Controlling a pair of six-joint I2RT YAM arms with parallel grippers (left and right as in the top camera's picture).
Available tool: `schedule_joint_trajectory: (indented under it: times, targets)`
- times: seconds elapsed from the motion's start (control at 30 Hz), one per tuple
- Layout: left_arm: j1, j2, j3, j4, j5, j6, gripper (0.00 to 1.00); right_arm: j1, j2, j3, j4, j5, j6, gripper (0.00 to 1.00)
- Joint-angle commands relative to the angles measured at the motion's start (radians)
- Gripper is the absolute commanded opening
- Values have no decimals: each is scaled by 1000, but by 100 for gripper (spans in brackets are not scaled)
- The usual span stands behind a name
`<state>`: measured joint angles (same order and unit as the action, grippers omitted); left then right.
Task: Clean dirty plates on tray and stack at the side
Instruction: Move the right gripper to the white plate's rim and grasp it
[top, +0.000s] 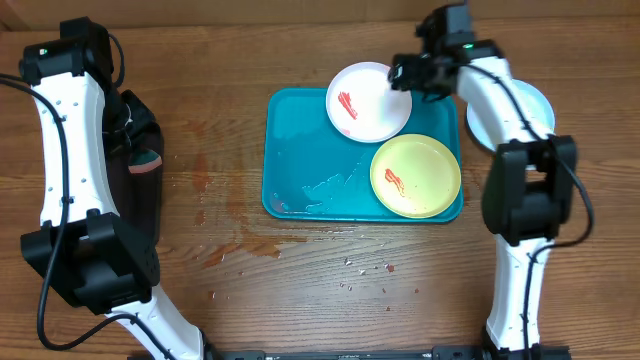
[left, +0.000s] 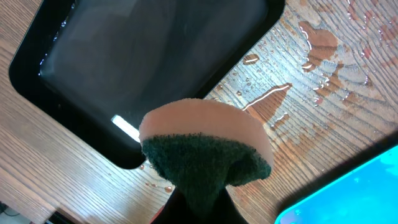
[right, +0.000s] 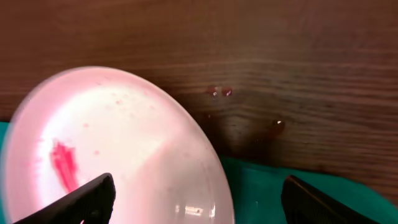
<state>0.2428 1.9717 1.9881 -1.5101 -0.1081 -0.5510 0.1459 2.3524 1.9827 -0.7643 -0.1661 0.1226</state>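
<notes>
The white plate (top: 368, 102), marked with a red smear, rests on the back right rim of the turquoise tray (top: 300, 150). A yellow-green plate (top: 415, 176) with a red smear lies in the tray's right front. On the table to the right, a pale mint-blue plate (top: 535, 105) is partly hidden by the right arm. My right gripper (top: 405, 72) is open across the white plate (right: 124, 143)'s right edge: one finger is over the plate, the other is over the tray. My left gripper (left: 202, 199) is shut on a pink-and-green sponge (left: 205, 149) by the black tray (left: 143, 62).
Water drops and reddish puddles (left: 317, 43) wet the wood between the black tray and the turquoise tray's corner (left: 354, 193). Small crumbs (top: 365, 265) lie on the table in front of the tray. Water streaks (top: 325, 188) sit inside the tray's left half.
</notes>
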Motion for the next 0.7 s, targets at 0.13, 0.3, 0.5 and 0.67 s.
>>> schedule_joint_trajectory:
  times: [0.13,0.3,0.5,0.67]
  targets:
    - [-2,-16,-5,13,5,-3,4,1,58,19,35,79,11,65]
    - [-2,-16,-5,21,5,-3,4,4,59,19,23,79,7,42]
    - [-2,-16,-5,21,5,-2,4,35,59,19,-17,79,7,27]
    - [-2,-16,-5,21,6,-2,4,87,58,23,-92,79,8,12]
